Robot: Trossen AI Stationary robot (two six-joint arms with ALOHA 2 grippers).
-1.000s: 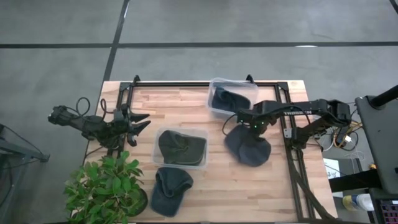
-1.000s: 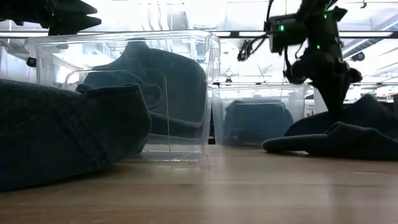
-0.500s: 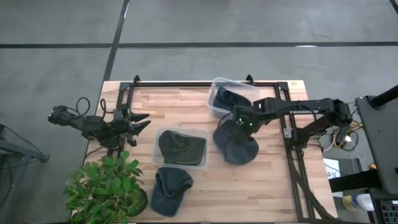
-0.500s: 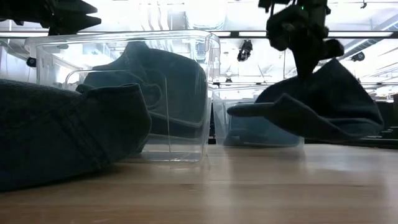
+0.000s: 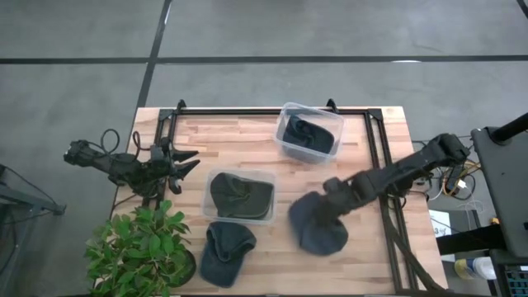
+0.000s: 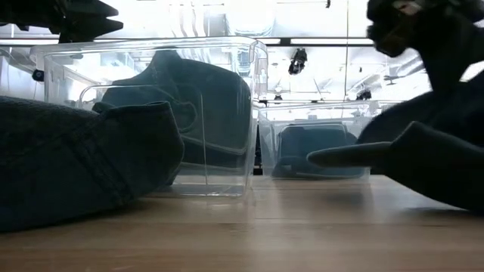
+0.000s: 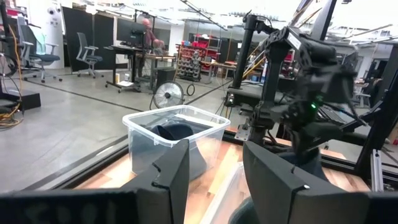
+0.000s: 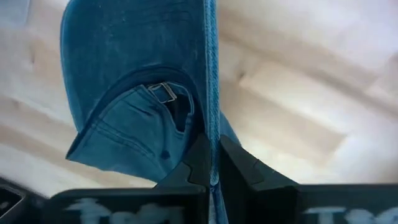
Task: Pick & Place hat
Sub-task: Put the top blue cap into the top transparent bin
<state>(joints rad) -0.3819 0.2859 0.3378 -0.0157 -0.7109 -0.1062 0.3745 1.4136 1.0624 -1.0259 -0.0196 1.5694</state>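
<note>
My right gripper (image 5: 332, 195) is shut on a dark blue denim hat (image 5: 318, 224) over the table's near right part. The hat also shows in the low view (image 6: 435, 155), with its brim (image 6: 348, 156) sticking out level. My left gripper (image 5: 188, 161) is open and empty at the table's left side. A clear bin (image 5: 241, 176) near the table's middle holds a dark green hat (image 5: 239, 196). A second clear bin (image 5: 285, 140) at the far side holds a dark hat (image 5: 307, 132). Another dark hat (image 5: 224, 252) lies on the table by the near edge. My right gripper pinches a thin edge of the hat (image 8: 211, 127) between its two fingers, beside the back opening with the buckle strap (image 8: 163, 92). The fingers come from above, slanting in from the table's right. The hat hangs below them; whether its lowest part touches the table I cannot tell.
A potted plant (image 5: 140, 247) stands at the table's near left corner. A black frame rail (image 5: 272, 110) runs along the far side and another black frame rail (image 5: 388, 214) runs along the right side. Bare wood (image 5: 272, 264) lies between the near hat and the held hat.
My right gripper has lifted the blue hat off the table beside the far bin. It has carried it a little to the left and then toward the near edge. The hat now hangs below the gripper, closer to the low camera.
</note>
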